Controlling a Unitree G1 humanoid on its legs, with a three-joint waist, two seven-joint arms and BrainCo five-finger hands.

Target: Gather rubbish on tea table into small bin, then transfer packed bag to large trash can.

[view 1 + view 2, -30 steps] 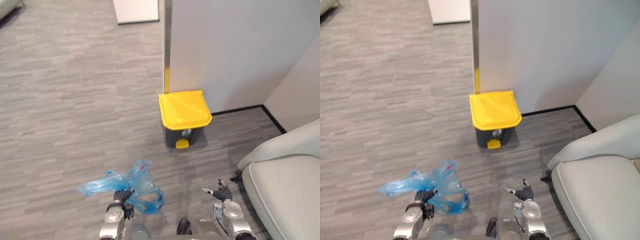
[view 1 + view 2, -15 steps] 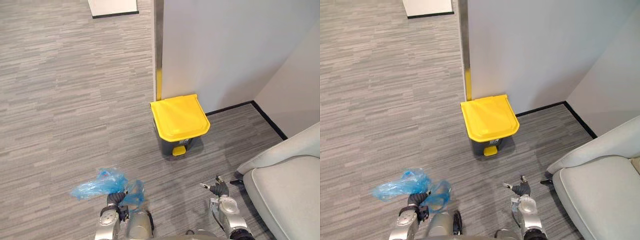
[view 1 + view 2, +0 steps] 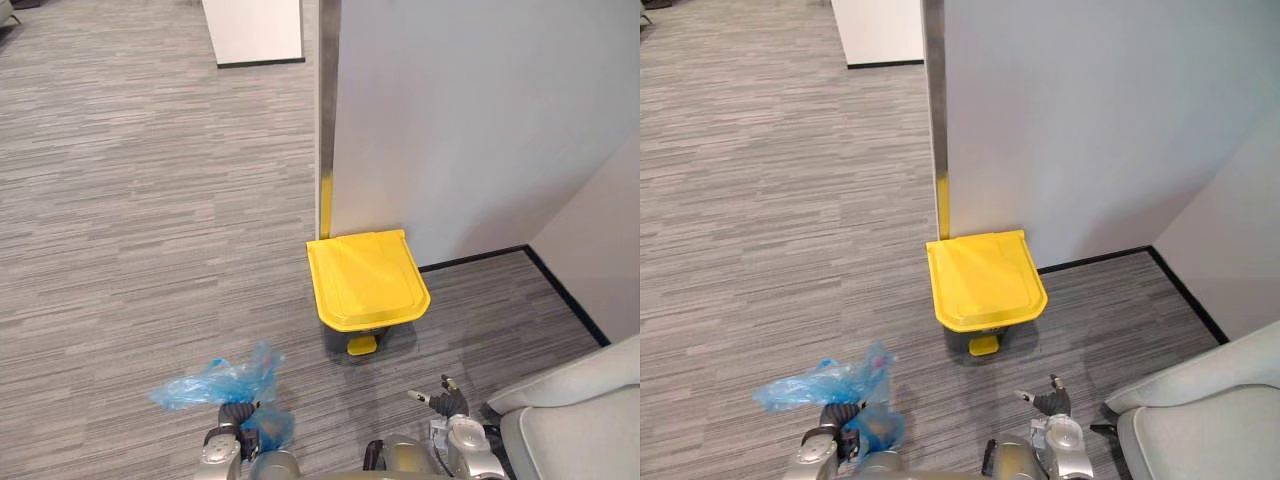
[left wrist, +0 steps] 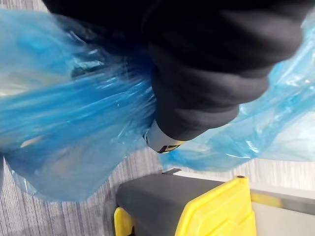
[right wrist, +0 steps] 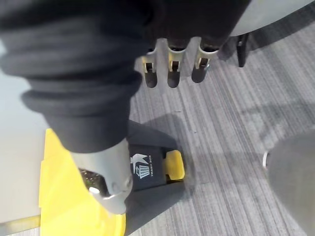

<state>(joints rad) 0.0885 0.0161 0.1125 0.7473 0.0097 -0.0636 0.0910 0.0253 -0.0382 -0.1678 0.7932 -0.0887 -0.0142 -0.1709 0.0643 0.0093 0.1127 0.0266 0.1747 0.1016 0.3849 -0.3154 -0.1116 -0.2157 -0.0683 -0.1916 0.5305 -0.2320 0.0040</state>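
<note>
Nearest the robot, low in the head views, the left hand (image 3: 232, 418) was clenched round the gathered neck of a crumpled translucent blue plastic bag (image 3: 215, 384); the film bunched at the hand and billowed out to the robot's left, with a smaller fold hanging just below the grasp; in the left wrist view the same blue film (image 4: 74, 113) lay on either side of the dark cover, and something pale showed dimly through it, too blurred to name; level with it on the other side, the right hand (image 3: 447, 404) hung relaxed and held nothing, its fingers (image 5: 170, 69) straight in a row in its own wrist view; to the right of that hand stood a pale grey upholstered armchair (image 3: 580, 430), close by but apart from it; beneath all this ran the grey striped carpet floor (image 3: 130, 250); farther ahead, between the two hands and well apart from the bag, stood a dark grey pedal bin with a yellow lid (image 3: 367, 282), its lid down and its yellow pedal (image 3: 361, 345) facing the robot; the bin's back stood close against a white wall (image 3: 470, 120) at the foot of a metal corner strip (image 3: 327, 100); farthest off, a white panel (image 3: 255, 30) rose from the floor.
</note>
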